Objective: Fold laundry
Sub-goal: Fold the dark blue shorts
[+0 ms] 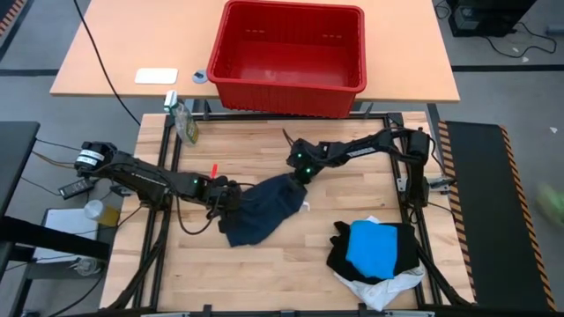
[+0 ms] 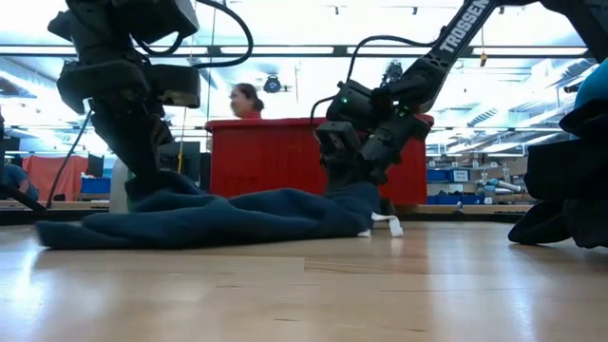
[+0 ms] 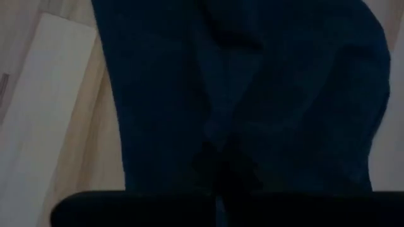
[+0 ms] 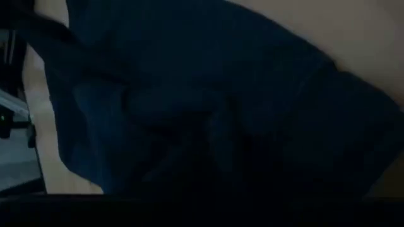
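Two arms on a dark blue garment (image 1: 263, 210), left end effector (image 1: 227, 199) clamped on it, right end effector (image 1: 300, 179) state unclear, "TROSSEN" on arm

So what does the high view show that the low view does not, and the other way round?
Only the high view shows the whole folded pile, bright blue garment on black over white, and the white card. Only the low view shows a person behind the red basket. Both show the dark blue garment on the table, left gripper shut on it, right gripper at its other end.
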